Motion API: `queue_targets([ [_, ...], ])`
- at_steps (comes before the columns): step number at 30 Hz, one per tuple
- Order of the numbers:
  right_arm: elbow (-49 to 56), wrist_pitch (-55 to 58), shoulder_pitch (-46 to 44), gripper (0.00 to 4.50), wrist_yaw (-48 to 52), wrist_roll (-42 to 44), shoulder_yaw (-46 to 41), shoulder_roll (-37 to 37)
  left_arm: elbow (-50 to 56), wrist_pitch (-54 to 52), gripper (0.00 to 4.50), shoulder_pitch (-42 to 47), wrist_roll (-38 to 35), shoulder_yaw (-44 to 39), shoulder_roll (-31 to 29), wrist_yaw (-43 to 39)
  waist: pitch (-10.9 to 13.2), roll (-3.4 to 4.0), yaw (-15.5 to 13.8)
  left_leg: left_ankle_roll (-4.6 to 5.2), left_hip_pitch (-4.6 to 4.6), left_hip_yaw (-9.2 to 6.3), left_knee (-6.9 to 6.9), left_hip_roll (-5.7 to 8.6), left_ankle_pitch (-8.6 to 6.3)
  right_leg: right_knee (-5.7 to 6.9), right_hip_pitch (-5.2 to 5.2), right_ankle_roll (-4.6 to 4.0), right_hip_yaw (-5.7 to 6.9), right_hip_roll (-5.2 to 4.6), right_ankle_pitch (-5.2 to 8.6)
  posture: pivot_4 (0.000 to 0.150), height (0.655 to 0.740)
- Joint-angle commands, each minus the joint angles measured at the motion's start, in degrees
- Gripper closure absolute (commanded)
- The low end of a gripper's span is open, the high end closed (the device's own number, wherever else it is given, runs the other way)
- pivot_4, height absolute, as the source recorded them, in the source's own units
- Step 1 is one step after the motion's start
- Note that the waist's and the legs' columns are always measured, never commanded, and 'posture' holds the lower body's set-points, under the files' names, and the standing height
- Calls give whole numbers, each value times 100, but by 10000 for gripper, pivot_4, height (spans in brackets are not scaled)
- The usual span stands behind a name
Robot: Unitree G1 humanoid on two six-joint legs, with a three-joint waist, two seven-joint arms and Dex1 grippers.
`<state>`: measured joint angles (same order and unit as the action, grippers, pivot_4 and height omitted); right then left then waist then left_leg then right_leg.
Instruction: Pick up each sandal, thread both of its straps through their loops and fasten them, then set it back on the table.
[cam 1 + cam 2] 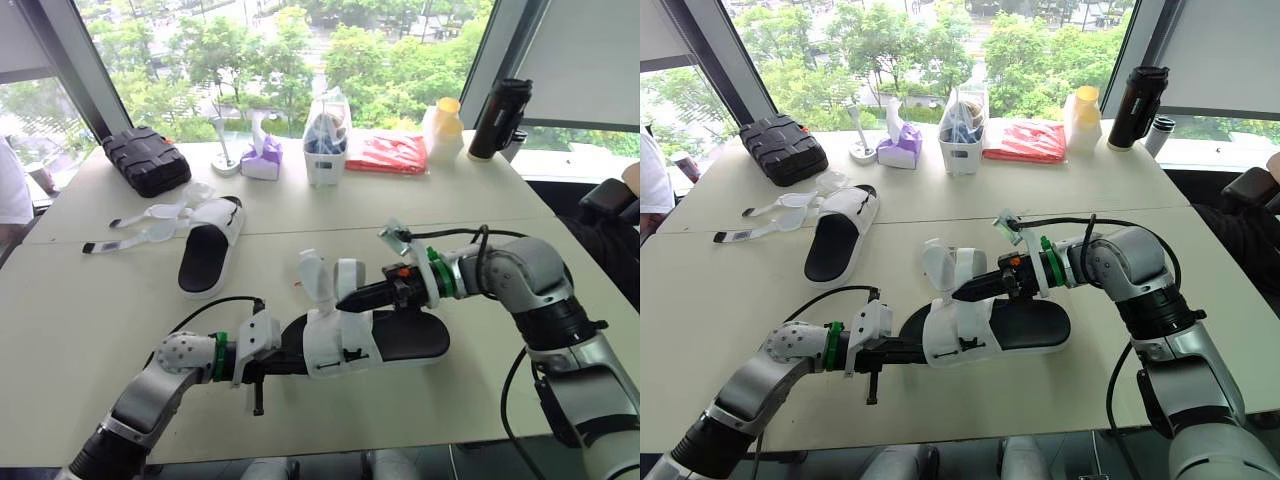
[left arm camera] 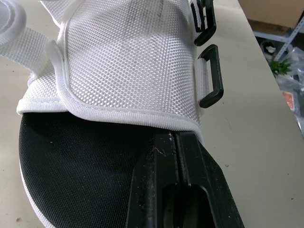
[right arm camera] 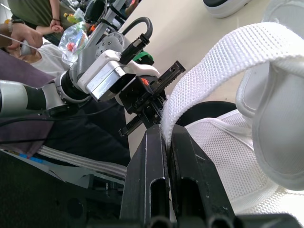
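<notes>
Pinching the upright strap [image 3: 218, 61], the right claw [image 1: 342, 300] is facing the loops [image 2: 218, 76] across the upper [image 2: 128, 61]; the left claw [image 2: 175, 142], pressed together, is seemingly pinning the footbed [image 2: 71, 180]

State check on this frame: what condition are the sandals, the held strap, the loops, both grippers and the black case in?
near sandal: unfastened, held at one end.
strap: raised, not threaded, pinched.
loops: empty.
far sandal: lying flat, unfastened.
left gripper: shut on near sandal.
right gripper: shut on strap.
black case: closed.
</notes>
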<state>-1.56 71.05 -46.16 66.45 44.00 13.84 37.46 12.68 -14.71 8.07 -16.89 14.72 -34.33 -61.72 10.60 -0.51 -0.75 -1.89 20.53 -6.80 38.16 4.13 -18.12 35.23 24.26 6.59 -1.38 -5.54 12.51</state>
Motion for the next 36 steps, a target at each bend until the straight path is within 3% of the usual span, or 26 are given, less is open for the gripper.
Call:
queue_targets([
  [1,58,-139,-19,44169,255,-153,196,190,-51,-132,45000,-68,172,183,7,86,0,0,-1,0,0,0,0,0,0,0,0,0,0,0,0,1500,7400],
  [19,-395,-514,-299,44169,573,-787,493,94,-43,-126,45000,-67,170,214,52,150,0,0,0,0,2,-4,-1,0,0,-2,0,0,0,-1,0,1500,7400],
  [36,263,-701,-325,44169,511,-922,582,23,-12,-151,45000,-87,155,197,77,220,0,1,1,0,4,-17,-2,0,0,-2,5,0,0,0,0,1500,7400],
])
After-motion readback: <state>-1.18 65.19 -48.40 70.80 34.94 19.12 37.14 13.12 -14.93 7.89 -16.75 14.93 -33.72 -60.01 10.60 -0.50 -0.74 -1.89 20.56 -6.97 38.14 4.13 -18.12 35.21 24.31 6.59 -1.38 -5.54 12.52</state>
